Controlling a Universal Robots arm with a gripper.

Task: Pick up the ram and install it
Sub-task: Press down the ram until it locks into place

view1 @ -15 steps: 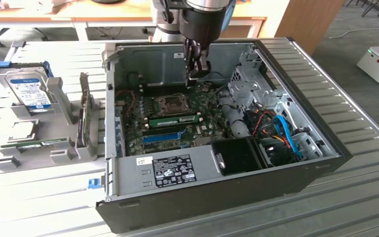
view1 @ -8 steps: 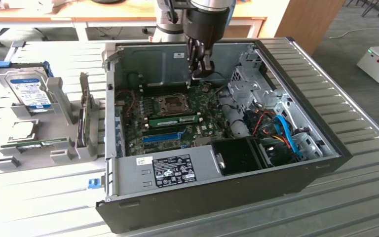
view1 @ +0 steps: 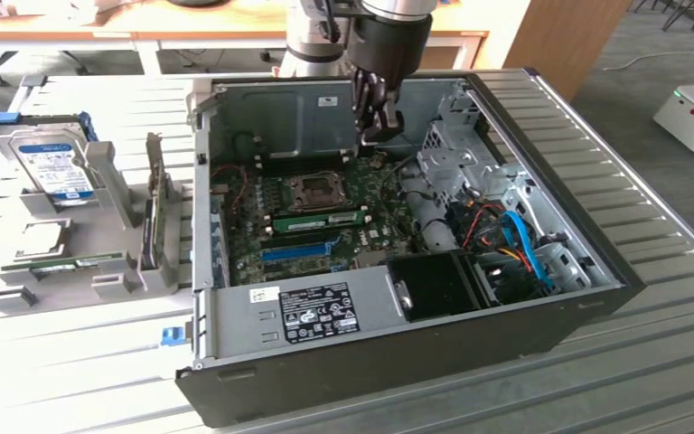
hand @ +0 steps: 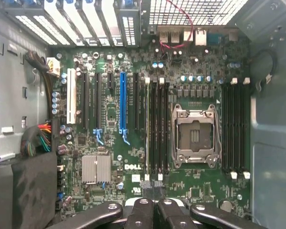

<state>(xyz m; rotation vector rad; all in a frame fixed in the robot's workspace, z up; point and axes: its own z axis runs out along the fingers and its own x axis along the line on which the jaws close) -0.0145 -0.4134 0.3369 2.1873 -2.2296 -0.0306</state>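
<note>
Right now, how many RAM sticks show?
2: the ram standing on the motherboard by the CPU socket; a second stick on the grey holder, exterior view's left. Others may be hidden.

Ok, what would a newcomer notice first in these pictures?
The open computer case in the middle of the table, its green motherboard laid bare, with the gripper hanging shut just above the board. A green ram sits in a slot beside the empty processor socket. At the exterior view's left, a hard drive stands in a grey holder.

A lab: opened computer case on slatted bench, wooden desks behind.
</note>
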